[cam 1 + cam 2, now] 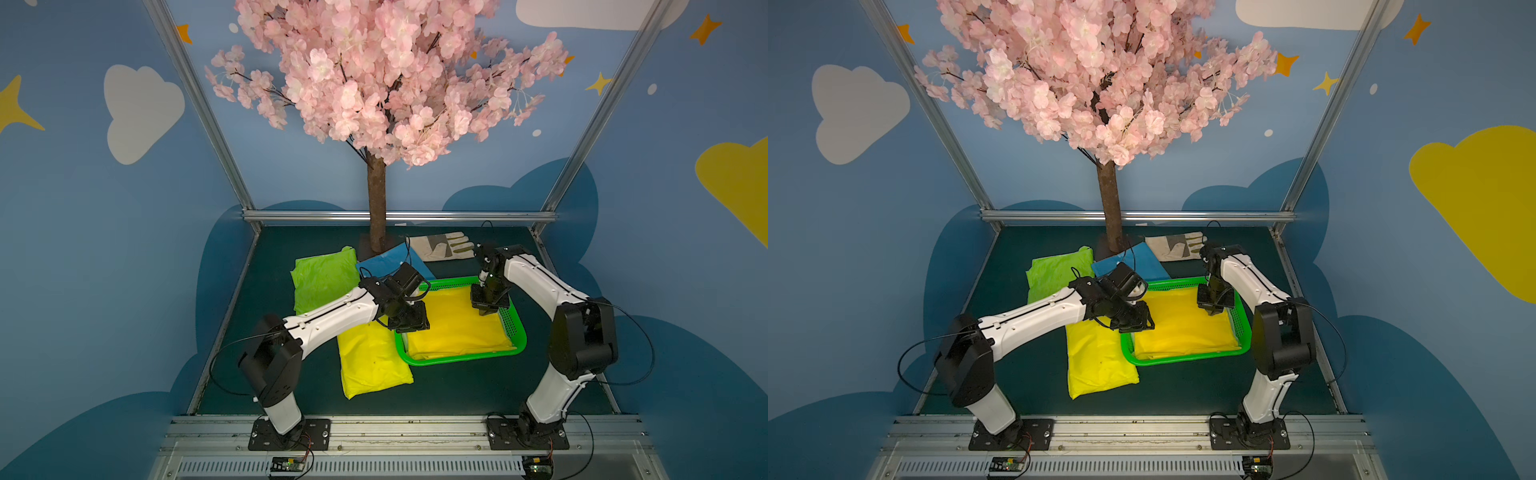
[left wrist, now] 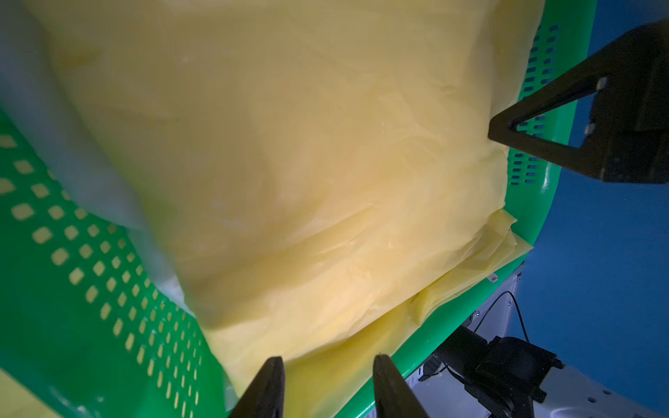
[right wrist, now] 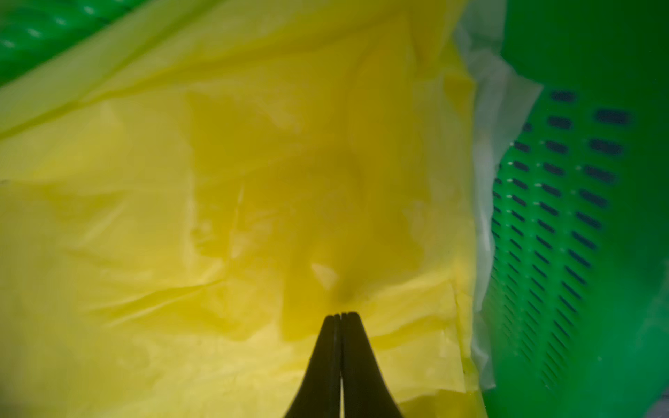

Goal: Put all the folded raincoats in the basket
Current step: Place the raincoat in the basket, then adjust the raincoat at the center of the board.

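The raincoat [image 1: 453, 328], yellow, is lying flat inside the basket [image 1: 457, 359], covering most of its floor. The left gripper [image 2: 327, 358] is hovering over the raincoat's left edge, jaws spread with nothing between them. The right gripper [image 3: 340, 315] is pointing down at the raincoat's far right part, jaws pressed together; whether film is caught cannot be told. A lemon bundle [image 1: 370, 357] is lying against the basket's left side. A lime bundle [image 1: 322, 278], a blue bundle [image 1: 390, 257] and a glove [image 1: 440, 247] are lying beyond.

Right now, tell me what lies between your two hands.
The folded yellow raincoat, lying in the basket, spans the stretch between left hand and right hand, in both top views.
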{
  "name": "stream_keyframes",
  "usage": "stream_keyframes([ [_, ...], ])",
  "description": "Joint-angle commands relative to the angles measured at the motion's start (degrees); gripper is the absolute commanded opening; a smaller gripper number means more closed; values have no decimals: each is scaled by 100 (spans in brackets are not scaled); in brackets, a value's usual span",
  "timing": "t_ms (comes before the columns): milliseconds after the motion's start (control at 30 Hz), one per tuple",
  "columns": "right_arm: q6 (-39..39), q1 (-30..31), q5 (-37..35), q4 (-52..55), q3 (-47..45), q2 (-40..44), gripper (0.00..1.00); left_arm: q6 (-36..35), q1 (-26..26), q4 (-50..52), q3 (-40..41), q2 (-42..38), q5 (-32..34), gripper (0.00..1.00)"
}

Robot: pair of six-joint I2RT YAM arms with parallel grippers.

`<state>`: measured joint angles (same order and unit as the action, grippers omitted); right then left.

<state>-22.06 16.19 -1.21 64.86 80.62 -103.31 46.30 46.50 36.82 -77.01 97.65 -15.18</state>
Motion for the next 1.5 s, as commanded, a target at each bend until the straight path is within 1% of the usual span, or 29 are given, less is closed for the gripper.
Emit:
stream_keyframes([
  [0,31,-113,-290,-104,-32,-150,8,-88,-27,92,185,-107,102,44],
  [100,95,-225,-402,-77,-35,-256,7,-108,-64,79,373,-432,147,44],
  [133,126,-234,-397,-82,-45,-183,7,-128,-76,103,454,-607,369,45],
  [200,181,-209,-323,-80,-38,50,8,-156,-121,173,682,-974,567,47],
  [267,282,-110,-95,-70,-19,399,12,-132,-236,214,1075,-1475,820,54],
  [367,344,83,314,-49,-48,904,22,8,-486,298,1764,-2218,1105,63],
  [433,273,241,661,-102,-150,1284,27,114,-763,255,2336,-2805,1185,68],
  [467,218,331,774,-135,-201,1438,30,134,-883,203,2589,-3042,1193,69],
  [533,108,617,1021,-290,-327,1752,37,118,-1255,158,3088,-3528,1113,75],
  [600,2,946,1151,-452,-430,1978,42,102,-1645,259,3394,-3820,1020,76],
  [700,-207,1447,1144,-525,-492,2179,45,-73,-2152,275,3819,-3979,988,79],
  [767,-300,1797,1081,-577,-503,2265,46,-166,-2480,156,4045,-3869,746,78],
  [833,-356,2128,956,-598,-495,2326,46,-231,-2703,-179,4277,-3692,454,76],
  [933,-480,2453,807,-515,-430,2325,46,-243,-2795,-661,4494,-3436,228,73],
  [967,-490,2530,786,-487,-403,2324,46,-244,-2810,-804,4542,-3361,15,72],
  [1000,-519,2612,760,-435,-367,2311,46,-244,-2812,-905,4567,-3252,-54,70],
  [1067,-569,2721,689,-392,-346,2280,47,-292,-2817,-974,4540,-3021,-88,68],
  [1200,-626,2836,658,-336,-353,2245,46,-313,-2825,-988,4519,-2632,-95,59],
  [1267,-649,2865,624,-316,-354,2248,47,-286,-2844,-1029,4545,-2520,-58,50],
  [1367,-668,2903,622,-289,-330,2259,47,-241,-2890,-960,4558,-2461,34,29],
  [1433,-681,2920,605,-281,-344,2263,46,-140,-2994,-690,4555,-2506,298,14],
  [1467,-699,2932,596,-283,-351,2271,46,-84,-3101,-544,4561,-2538,436,8],
])
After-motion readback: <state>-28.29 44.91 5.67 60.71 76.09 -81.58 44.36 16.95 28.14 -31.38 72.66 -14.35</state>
